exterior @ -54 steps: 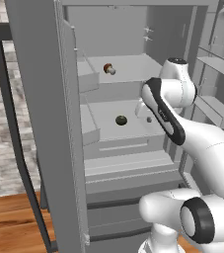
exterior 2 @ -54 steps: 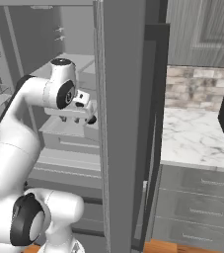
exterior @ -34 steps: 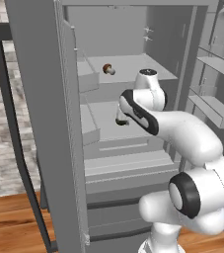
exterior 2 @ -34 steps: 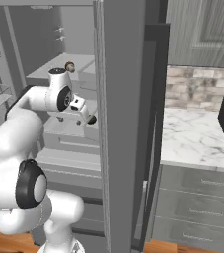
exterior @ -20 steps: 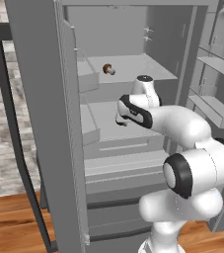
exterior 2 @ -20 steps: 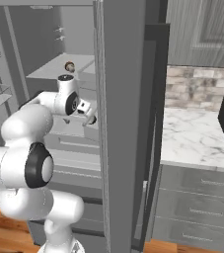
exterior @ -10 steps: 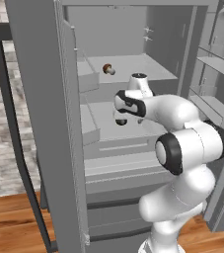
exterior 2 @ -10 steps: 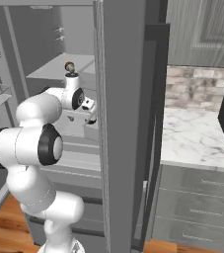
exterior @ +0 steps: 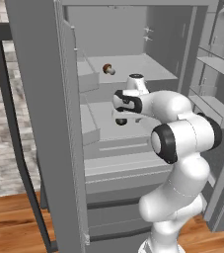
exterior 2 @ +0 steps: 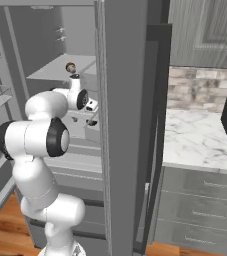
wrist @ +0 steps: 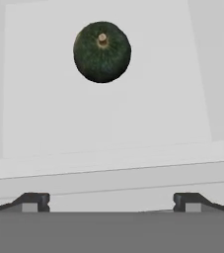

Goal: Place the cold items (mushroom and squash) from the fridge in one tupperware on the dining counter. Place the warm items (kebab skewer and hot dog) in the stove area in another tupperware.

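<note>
Two cold items sit in the open fridge (exterior: 133, 163), whose doors stand wide at either side. Its upper shelf (exterior: 138, 69) carries the mushroom (exterior: 108, 69), at about 11 o'clock from the arm's wrist in the left base view. The lower shelf (wrist: 103, 118) holds the squash (wrist: 102, 51), a dark green ball with its pale stem facing the hand camera, lying at 12 o'clock above the fingertips in the hand view and well apart from them.

The step in hand looks like the reach for the squash. To do it well, the arm should probably travel on along the shelf until the squash sits midway between the fingers, keep the tips just clear of the shelf surface, and straddle the ball at its widest girth rather than near the stem, since a round body may roll away from an off-centre pinch.

The gripper (wrist: 111, 200) is spread to its full width; it holds nothing and touches nothing.
</note>
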